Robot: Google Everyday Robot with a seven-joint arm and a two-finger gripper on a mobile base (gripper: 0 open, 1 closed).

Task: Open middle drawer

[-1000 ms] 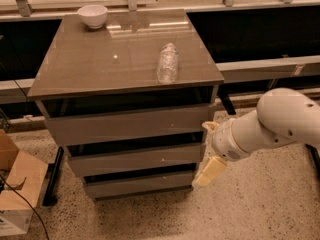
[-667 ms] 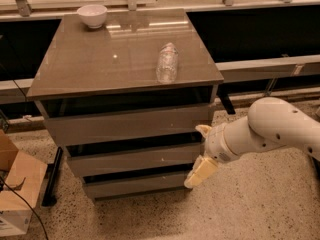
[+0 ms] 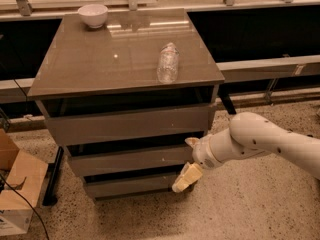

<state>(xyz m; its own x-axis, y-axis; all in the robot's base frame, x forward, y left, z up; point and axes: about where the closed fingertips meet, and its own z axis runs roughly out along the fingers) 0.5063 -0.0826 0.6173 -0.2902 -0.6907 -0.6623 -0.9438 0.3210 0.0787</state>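
Cabinet (image 3: 75, 69) with three handleless drawers, seen from the front. The middle drawer (image 3: 125, 160) is the second front down: wide, flat, glossy grey-brown, of medium height, with a tiny pale speck near its right end. Dark gaps separate it from the taller front above and the shortest below. The gripper (image 3: 189, 160) sits at the drawer's right end, fingers spread apart, one (image 3: 191, 142) by the upper edge, the other lower, grasping nothing. A bowl (image 3: 93, 14) and a lying bottle (image 3: 168, 62) rest on top.
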